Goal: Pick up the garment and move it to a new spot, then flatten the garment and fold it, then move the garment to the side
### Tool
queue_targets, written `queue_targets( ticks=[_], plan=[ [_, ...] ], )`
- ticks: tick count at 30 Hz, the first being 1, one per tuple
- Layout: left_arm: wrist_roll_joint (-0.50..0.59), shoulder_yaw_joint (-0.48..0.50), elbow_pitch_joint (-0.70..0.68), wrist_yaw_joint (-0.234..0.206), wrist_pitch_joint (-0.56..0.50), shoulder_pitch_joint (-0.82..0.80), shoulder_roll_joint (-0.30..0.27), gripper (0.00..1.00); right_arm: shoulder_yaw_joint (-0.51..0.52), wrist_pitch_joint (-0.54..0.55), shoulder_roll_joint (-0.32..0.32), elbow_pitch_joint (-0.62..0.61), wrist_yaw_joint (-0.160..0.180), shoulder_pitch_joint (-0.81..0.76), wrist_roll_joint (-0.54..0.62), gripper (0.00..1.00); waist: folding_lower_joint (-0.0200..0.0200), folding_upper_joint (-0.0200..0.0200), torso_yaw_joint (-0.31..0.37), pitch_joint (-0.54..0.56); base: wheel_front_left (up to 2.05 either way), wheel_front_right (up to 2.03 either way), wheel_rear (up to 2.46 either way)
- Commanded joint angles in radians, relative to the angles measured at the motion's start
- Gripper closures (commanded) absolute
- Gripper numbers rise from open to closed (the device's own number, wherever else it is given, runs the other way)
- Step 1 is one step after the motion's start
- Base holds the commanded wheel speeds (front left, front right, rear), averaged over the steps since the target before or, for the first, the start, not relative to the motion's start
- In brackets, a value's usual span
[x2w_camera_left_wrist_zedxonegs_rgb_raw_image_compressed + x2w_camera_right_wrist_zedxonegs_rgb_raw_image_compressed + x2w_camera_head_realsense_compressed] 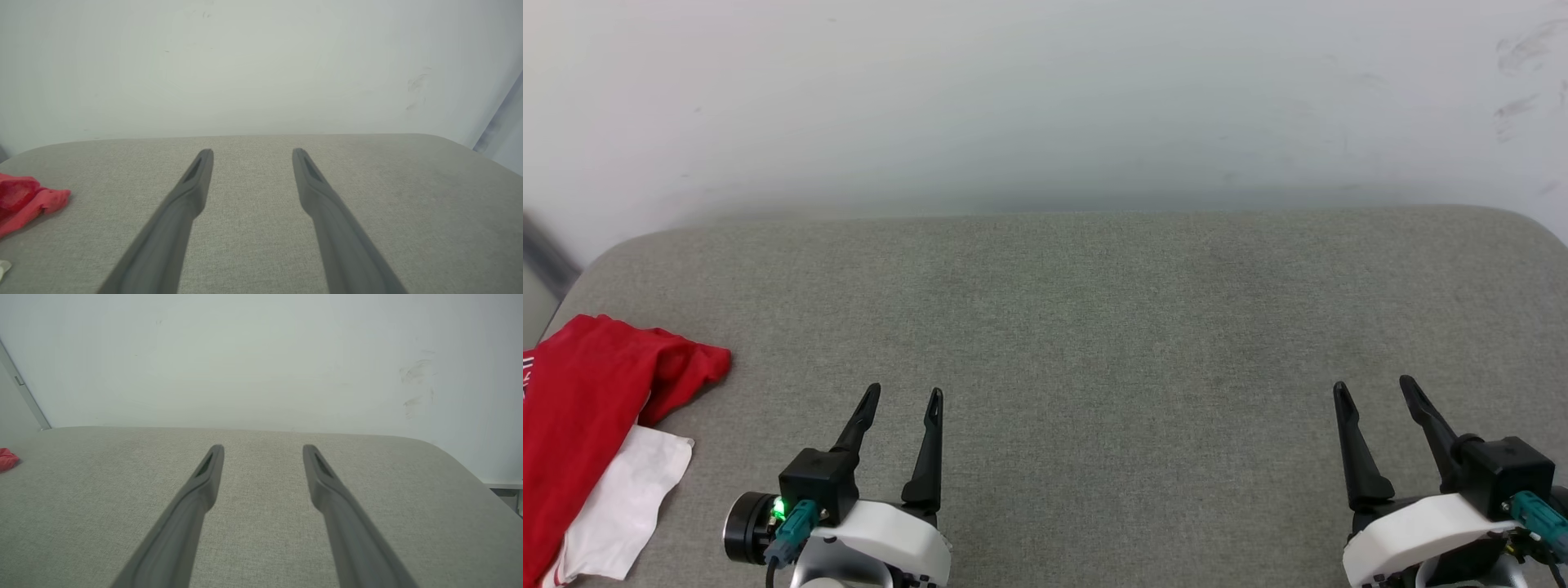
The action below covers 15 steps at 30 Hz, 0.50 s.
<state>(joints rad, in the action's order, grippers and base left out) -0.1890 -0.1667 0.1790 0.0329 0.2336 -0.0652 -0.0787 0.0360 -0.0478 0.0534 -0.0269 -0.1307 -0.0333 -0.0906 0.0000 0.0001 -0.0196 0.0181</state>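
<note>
Grey woven fabric covered a wide padded surface (1094, 327) with rounded far corners, set against a pale wall (1045, 98). In the head view, the garment (580, 408) lay crumpled at the surface's left edge. It was red on top with a white part spread flat at its near side, and the picture's border cut it off. The left gripper (905, 392) sat low in the picture, near the garment's right side and not touching it. Its jaws were spread apart and empty, pointing toward the wall. The right gripper (1373, 384) sat at the lower right, well apart from the garment, its jaws likewise spread with nothing between them. Faint dark marks (1523, 57) smudged the wall at upper right.

In the left wrist view, the left gripper's fingers (196, 183) rose wide apart over the fabric. A bunched red fold of the garment lay at the left edge, clear of them.

In the right wrist view, the right gripper's fingers (208, 469) also stood wide apart over the surface. A small red tip of the garment showed at the far left edge, well away.
</note>
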Motion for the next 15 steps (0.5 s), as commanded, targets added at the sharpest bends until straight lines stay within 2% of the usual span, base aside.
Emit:
queue_targets(
  ticks=[1,15],
  plan=[
    [0.016,-0.001,0.000,0.001,0.009,0.002,0.002,0.00,-0.001,-0.005,-0.003,-0.009,0.000,-0.007,0.014,0.00,0.0000,-0.0001,0.000,0.000,0.00,0.00,0.00],
    [0.088,0.006,0.010,0.017,0.034,0.003,0.017,0.00,0.012,-0.023,-0.004,-0.018,0.000,-0.012,0.048,0.00,0.0000,-0.0001,-0.004,0.001,0.00,0.00,0.00]
  ],
)
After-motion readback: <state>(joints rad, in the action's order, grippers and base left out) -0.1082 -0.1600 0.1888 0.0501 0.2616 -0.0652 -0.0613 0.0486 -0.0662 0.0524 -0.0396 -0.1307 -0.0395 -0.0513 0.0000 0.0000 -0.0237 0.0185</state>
